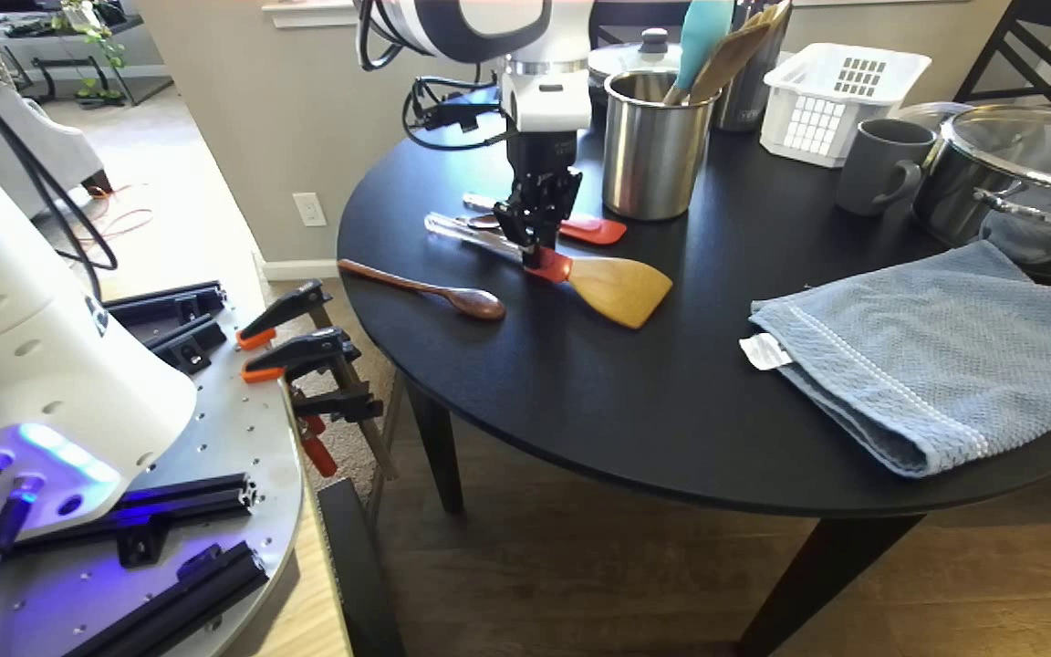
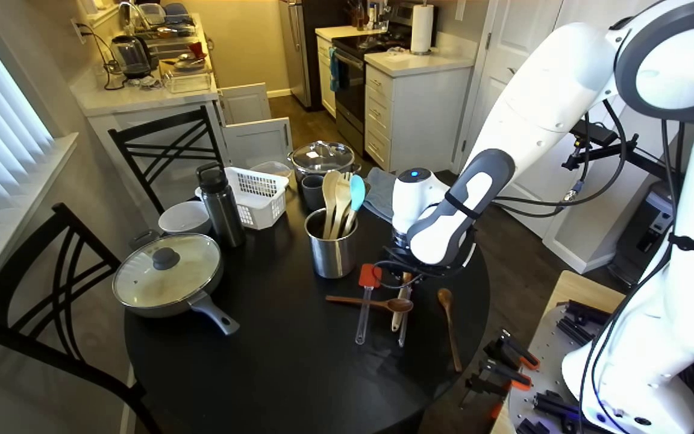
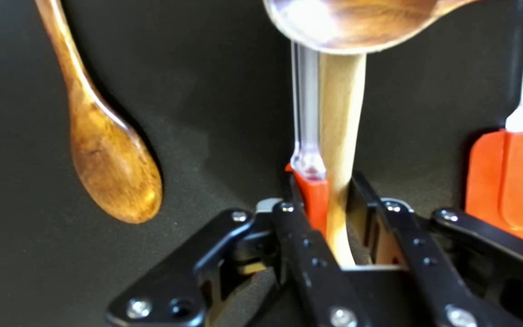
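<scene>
The wooden turner (image 1: 621,287) lies on the dark surface (image 1: 671,411), its neck alongside a red spatula (image 3: 314,195); the tool (image 3: 326,188) appears clamped around both. The wood looks light, stiff and slippery, the red head softer; their necks suit gripping. A glossy spoon (image 3: 357,25) overlaps the handles; another spoon (image 3: 111,163) rests apart.

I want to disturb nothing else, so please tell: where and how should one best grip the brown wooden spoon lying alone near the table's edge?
Probably by its slim handle, around the middle, coming straight from above and pinching across its width. The brown wooden spoon lies on the table with nothing against either side of the handle; the wider, rounded bowl might slip.
</scene>
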`<state>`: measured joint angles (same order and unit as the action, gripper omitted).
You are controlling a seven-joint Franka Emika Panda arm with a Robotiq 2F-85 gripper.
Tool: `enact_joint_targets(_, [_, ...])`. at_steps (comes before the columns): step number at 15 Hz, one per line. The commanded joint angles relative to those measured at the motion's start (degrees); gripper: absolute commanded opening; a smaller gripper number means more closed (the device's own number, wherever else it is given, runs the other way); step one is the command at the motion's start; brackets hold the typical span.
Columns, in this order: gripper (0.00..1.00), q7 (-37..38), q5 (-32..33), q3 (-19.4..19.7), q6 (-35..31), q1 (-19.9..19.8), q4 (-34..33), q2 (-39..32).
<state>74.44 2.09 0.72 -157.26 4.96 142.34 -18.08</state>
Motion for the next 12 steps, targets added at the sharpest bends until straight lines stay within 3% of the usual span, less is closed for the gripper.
enact_joint_targets(1, [0.08, -1.99, -1.12, 1.26, 0.31, 1.46, 0.22, 1.29])
enact_joint_targets(7, [0.08, 0.74, 4.25, 4.68, 0.66, 5.17, 2.40, 8.88])
enact_joint_targets(12, [0.08, 1.56, 9.04, 3.69, 2.19, 4.64, 1.86, 11.88])
